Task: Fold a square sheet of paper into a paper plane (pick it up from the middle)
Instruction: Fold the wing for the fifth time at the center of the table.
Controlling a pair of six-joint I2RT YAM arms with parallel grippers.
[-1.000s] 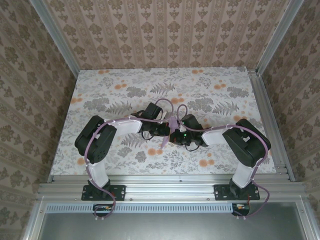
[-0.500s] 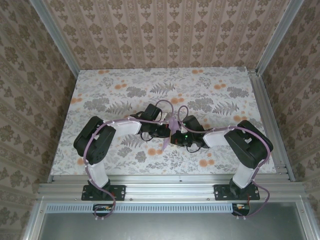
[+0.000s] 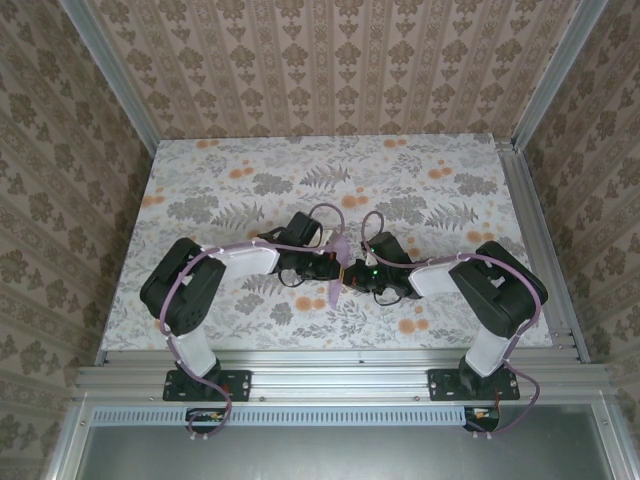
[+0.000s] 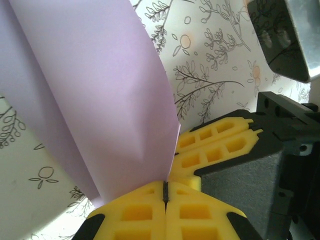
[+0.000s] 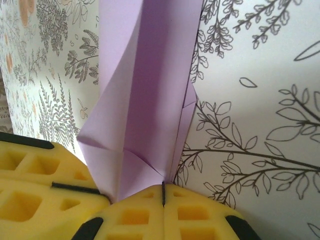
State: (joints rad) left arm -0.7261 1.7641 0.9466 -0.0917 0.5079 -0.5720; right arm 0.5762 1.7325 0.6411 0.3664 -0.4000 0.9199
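Observation:
The lavender paper plane (image 3: 337, 268) is a slim, pointed fold held just above the middle of the table, between both grippers. In the left wrist view its broad smooth panel (image 4: 100, 90) rises from my left gripper (image 4: 165, 191), whose yellow fingers are pressed shut on its lower edge. In the right wrist view the diagonal creases and long layered edge of the paper plane (image 5: 145, 100) run up from my right gripper (image 5: 163, 192), also shut on it. The two grippers meet almost tip to tip, the left gripper (image 3: 328, 262) and the right gripper (image 3: 352, 272).
The floral tablecloth (image 3: 420, 180) covers the whole table, with open cloth behind and to both sides of the arms. Patterned walls and an aluminium frame (image 3: 530, 230) enclose it. The right gripper's yellow fingers (image 4: 215, 145) crowd the left wrist view.
The left arm's elbow has swung down and to the left and both wrists have stayed about where they were. Both grippers have stayed shut on the paper.

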